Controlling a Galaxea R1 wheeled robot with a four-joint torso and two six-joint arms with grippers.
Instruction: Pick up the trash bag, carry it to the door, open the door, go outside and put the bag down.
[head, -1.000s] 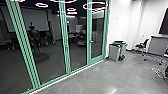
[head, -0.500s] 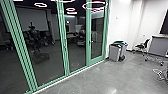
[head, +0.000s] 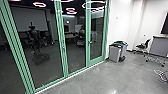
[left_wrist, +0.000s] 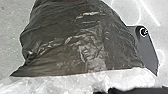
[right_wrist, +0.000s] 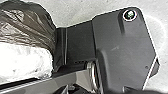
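Far left in the head view, tall glass panels (head: 47, 70) framed in pale green metal slant across the room, with a dark upright shape (head: 34, 36) on a broad base showing in the glass. Next comes the green-framed glass door (head: 97, 37), closed, its small metal handle (head: 90, 42) on the side nearer the panels. Just beyond it, two grey plastic bins (head: 115, 53), one with a green top, stand together near a white wall (head: 122, 20). Farther right are a black office chair (head: 142, 46) and a grey table (head: 160, 46) on wheels, with pale loose cables (head: 160, 73) on the smooth grey floor (head: 105, 77).

In the left wrist view, the dark, shiny, wrinkled plastic trash bag (left_wrist: 75, 42) bulges large, whitish and crinkled along one part. It appears in the right wrist view too. Whether the left gripper or right gripper is wide, narrow or holding the bag cannot be told.
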